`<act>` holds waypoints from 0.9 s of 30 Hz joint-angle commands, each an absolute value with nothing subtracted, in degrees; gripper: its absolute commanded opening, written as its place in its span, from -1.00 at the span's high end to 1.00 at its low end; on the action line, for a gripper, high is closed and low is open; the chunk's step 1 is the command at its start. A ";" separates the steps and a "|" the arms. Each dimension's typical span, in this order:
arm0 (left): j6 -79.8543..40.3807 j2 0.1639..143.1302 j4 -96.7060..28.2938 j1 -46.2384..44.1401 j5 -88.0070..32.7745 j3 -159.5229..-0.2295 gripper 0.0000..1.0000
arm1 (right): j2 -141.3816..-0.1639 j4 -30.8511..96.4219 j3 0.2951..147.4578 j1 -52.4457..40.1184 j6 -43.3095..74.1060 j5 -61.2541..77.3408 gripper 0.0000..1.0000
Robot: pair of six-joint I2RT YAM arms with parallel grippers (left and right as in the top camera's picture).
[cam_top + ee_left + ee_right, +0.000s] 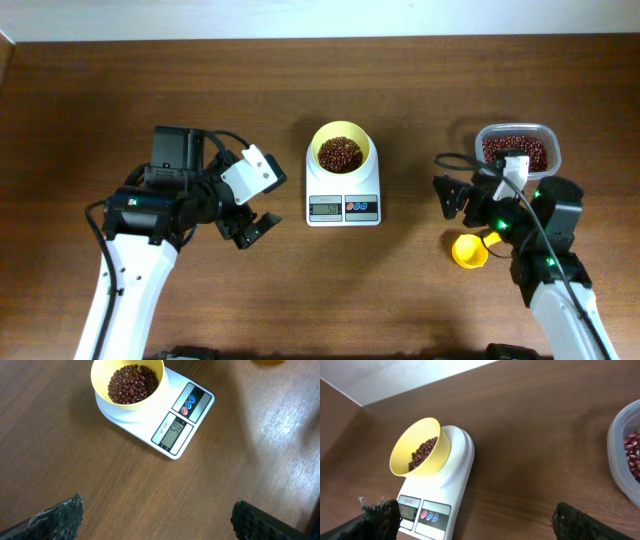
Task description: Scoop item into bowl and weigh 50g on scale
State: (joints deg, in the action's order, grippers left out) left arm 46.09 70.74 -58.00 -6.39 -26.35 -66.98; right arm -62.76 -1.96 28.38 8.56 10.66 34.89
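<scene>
The pale yellow bowl [341, 152] stands on the white scale [343, 207] at the table's middle and holds a heap of dark red-brown beans [340, 153]. The bowl [127, 382] and scale [176, 430] show in the left wrist view, the display reading about 50. They also show in the right wrist view: bowl [420, 447], scale [437, 510]. My left gripper [250, 228] is open and empty, left of the scale. My right gripper [462, 197] is open and empty, right of the scale.
A clear tub [518, 149] with more beans stands at the back right, its edge in the right wrist view [625, 445]. A small yellow scoop [470, 249] lies on the table beside my right arm.
</scene>
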 commanded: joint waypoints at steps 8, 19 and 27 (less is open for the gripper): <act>46.83 70.72 -57.98 -6.33 -26.55 -67.77 -0.98 | -40.45 13.19 28.49 -2.20 11.25 19.62 -0.97; 46.83 70.72 -57.98 -6.33 -26.57 -67.77 -0.98 | -12.53 1.30 8.21 -4.49 11.29 17.30 -0.97; 46.83 70.72 -57.98 -6.33 -26.55 -67.77 -0.97 | -1.39 2.35 4.91 -4.49 11.22 17.26 -0.97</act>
